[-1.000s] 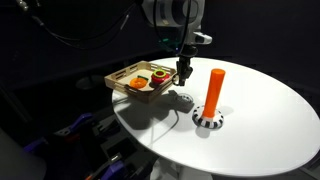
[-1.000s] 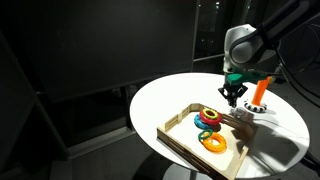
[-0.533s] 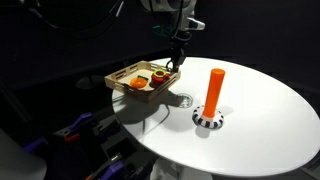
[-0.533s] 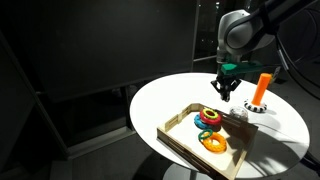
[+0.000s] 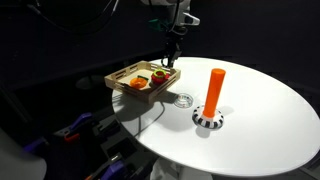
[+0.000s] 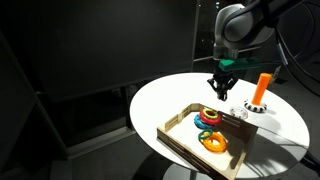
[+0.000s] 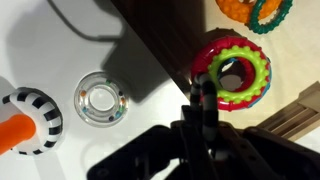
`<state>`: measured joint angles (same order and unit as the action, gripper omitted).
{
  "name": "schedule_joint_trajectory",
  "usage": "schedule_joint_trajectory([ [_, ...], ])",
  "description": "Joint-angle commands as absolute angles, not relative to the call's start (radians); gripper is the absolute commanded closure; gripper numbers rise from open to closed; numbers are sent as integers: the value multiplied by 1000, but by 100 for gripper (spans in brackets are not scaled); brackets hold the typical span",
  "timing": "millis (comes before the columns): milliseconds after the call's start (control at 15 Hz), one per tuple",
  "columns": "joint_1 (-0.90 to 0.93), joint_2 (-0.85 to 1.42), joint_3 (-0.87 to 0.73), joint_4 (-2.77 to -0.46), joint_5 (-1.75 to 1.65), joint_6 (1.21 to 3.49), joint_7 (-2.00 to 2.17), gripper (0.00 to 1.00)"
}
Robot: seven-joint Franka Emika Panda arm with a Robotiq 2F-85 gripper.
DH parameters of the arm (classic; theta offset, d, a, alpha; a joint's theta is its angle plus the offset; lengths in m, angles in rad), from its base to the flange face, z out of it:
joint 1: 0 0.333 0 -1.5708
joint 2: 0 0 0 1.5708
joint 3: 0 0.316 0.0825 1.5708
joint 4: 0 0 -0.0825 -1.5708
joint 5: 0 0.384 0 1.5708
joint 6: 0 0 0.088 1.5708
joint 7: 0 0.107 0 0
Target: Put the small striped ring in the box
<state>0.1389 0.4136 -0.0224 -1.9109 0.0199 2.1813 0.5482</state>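
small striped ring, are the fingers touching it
Touching. In an exterior view the fingers hang above the box, with the small striped ring held between them.

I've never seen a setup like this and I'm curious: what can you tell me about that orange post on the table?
The orange post is a smooth, plastic-looking cylinder standing upright on the white round table. A black-and-white striped ring circles its foot. It stands apart from the wooden tray, and nothing else touches it.
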Motion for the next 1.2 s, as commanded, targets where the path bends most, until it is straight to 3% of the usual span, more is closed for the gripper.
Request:
schedule_joint_trajectory([
  [0, 140, 414, -25, -1909, 21, 2179, 547, 89],
  [67, 140, 414, -25, -1909, 21, 2179, 546, 89],
  [133, 140, 414, -25, -1909, 21, 2179, 546, 96],
  [1133, 287, 425, 43, -1983, -91, 2180, 511, 95],
])
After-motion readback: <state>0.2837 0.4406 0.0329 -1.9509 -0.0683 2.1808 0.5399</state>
